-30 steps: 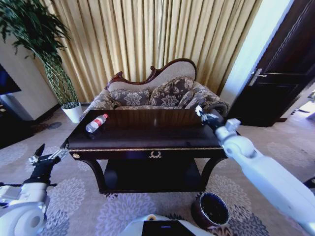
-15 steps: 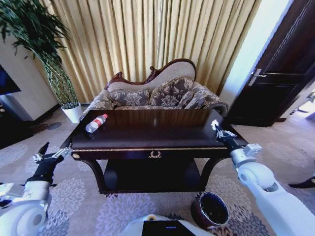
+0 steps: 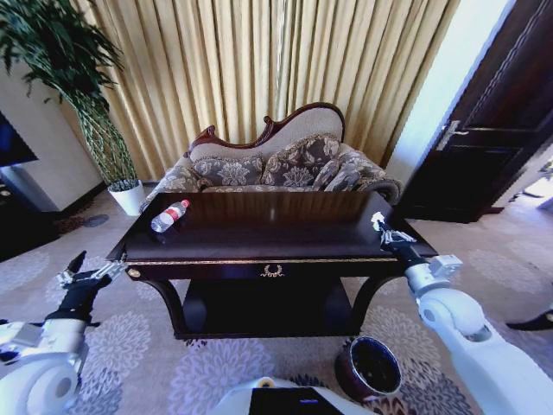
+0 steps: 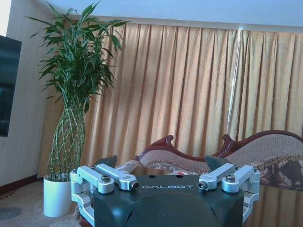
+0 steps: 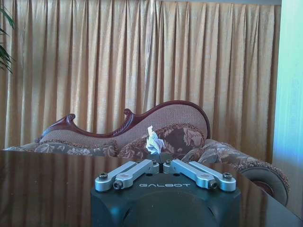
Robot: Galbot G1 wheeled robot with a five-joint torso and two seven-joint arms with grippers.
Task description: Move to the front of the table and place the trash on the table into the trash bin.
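The dark-wood table (image 3: 259, 239) with gold trim stands straight ahead. A clear bottle with a red cap (image 3: 169, 216) lies near its far left corner. My right gripper (image 3: 382, 228) hangs over the table's front right corner, shut on a white crumpled scrap (image 3: 377, 218). In the right wrist view the scrap (image 5: 154, 141) sticks up from the closed fingertips (image 5: 152, 164). The round reddish-brown trash bin (image 3: 348, 377) sits on the carpet below, at the table's front right. My left gripper (image 3: 86, 275) stays open and empty, above table height off the table's front left corner, its fingers (image 4: 108, 162) spread wide.
A patterned sofa (image 3: 285, 164) stands behind the table before gold curtains. A tall plant in a white pot (image 3: 130, 197) is at the back left, and a dark door (image 3: 492, 130) at the right. Carpet lies open on both sides of the table.
My right gripper has drawn back from the table's far right side to its front right corner, carrying the white scrap. The left arm has barely shifted.
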